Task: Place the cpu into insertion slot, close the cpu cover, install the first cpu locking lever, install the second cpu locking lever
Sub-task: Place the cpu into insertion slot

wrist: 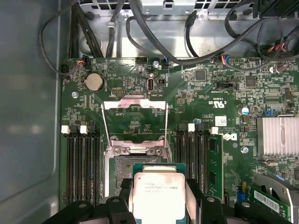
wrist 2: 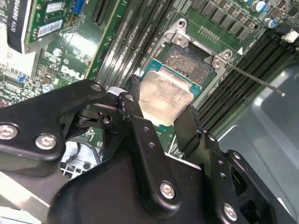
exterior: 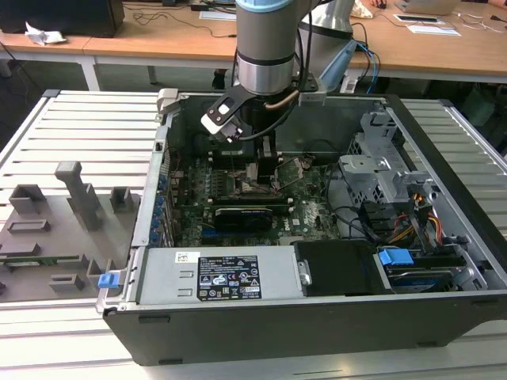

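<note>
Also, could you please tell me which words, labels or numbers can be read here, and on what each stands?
Black label on the power supply: print too small to read.
White sticker beside it: too small to read.
cpu top: faint engraved lines, not legible.
White logo on the motherboard: a brand mark, left unquoted; other board markings too small.

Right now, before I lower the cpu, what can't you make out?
- Insertion slot: first wrist view, largely covered by the cpu.
- Cpu's underside, gap to slot: both wrist views, hidden by the chip itself.
- Cpu's near edge: second wrist view, behind the gripper.
- Cpu-to-slot alignment: exterior view, blocked by the arm.
</note>
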Tool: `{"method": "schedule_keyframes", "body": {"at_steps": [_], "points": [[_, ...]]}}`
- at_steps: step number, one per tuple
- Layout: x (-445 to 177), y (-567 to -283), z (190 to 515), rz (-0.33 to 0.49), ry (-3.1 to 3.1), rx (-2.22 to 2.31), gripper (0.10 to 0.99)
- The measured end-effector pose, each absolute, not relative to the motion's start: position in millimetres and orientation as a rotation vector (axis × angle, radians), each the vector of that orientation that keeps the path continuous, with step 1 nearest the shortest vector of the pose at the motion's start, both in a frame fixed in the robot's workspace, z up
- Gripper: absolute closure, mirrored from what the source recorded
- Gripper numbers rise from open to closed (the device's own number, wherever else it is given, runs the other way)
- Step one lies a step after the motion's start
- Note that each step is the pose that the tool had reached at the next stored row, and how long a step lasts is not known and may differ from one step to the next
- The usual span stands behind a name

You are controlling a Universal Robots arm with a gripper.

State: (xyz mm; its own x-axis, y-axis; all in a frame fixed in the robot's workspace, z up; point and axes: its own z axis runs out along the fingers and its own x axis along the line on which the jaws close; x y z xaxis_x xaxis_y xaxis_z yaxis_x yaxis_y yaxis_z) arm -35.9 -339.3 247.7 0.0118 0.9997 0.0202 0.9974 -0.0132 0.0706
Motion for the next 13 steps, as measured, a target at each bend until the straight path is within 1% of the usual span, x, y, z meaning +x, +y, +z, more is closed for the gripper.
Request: {"method": "schedule_keyframes", "body": {"at_steps": [13], "points": [[-35.3,-329.1,234.6,0.1,2.207,2.186,0.553]]}}
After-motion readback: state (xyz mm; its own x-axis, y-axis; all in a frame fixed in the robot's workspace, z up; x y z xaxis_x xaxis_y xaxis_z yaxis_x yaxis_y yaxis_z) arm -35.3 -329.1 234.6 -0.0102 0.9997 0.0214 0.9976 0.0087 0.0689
